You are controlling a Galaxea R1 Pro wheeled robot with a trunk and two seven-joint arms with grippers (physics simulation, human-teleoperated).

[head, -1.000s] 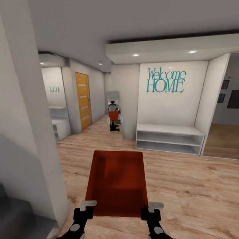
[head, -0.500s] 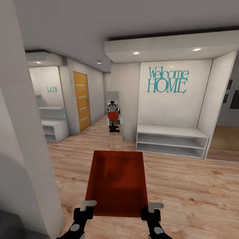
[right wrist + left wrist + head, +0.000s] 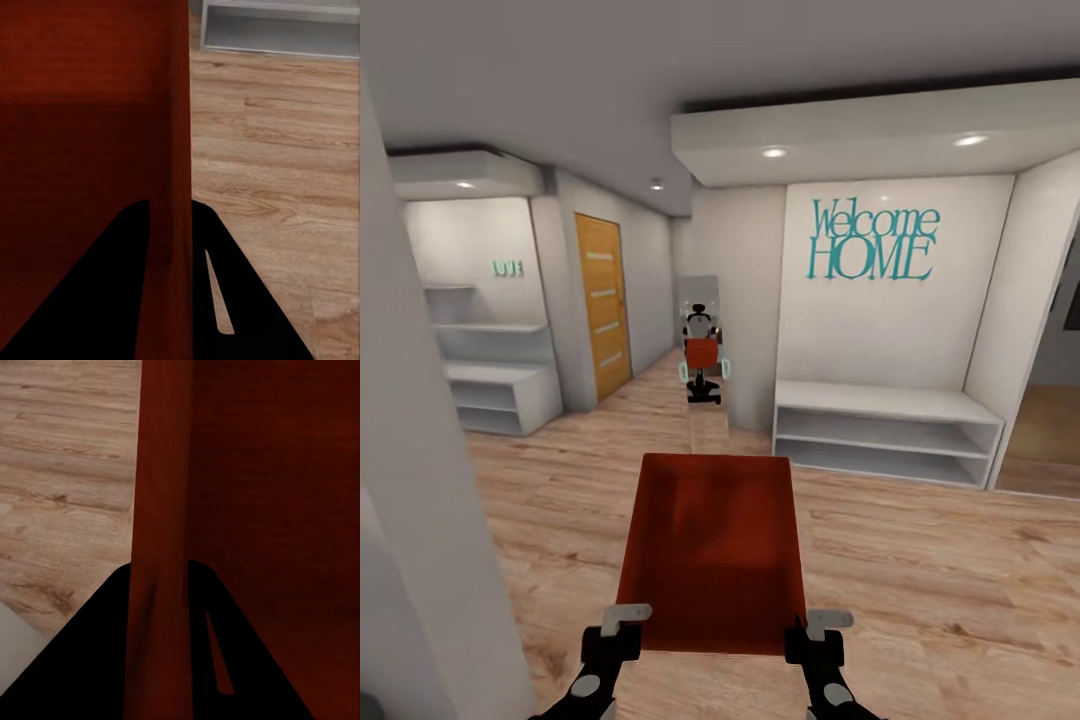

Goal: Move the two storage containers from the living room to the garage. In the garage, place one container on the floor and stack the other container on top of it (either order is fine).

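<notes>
I hold one orange-red bin (image 3: 710, 550) out in front of me, level and open side up, above a light wood-plank floor (image 3: 920, 560); my left gripper (image 3: 622, 625) is clamped on its near left wall and my right gripper (image 3: 817, 630) on its near right wall; in each wrist view the dark fingers (image 3: 105, 660) (image 3: 247, 300) straddle a red wall (image 3: 161, 510) (image 3: 176, 112), one inside and one outside. The room is a hallway with pale walls; ahead on the right a white low shelf (image 3: 885, 430) stands under teal lettering (image 3: 872, 242); a wooden door (image 3: 603, 305) with pale strips is on the left, and more white shelves (image 3: 495, 385) beyond it; a narrow mirror (image 3: 702, 350) at the far end reflects me with the bin; a grey wall edge (image 3: 420, 500) rises just at my left.
</notes>
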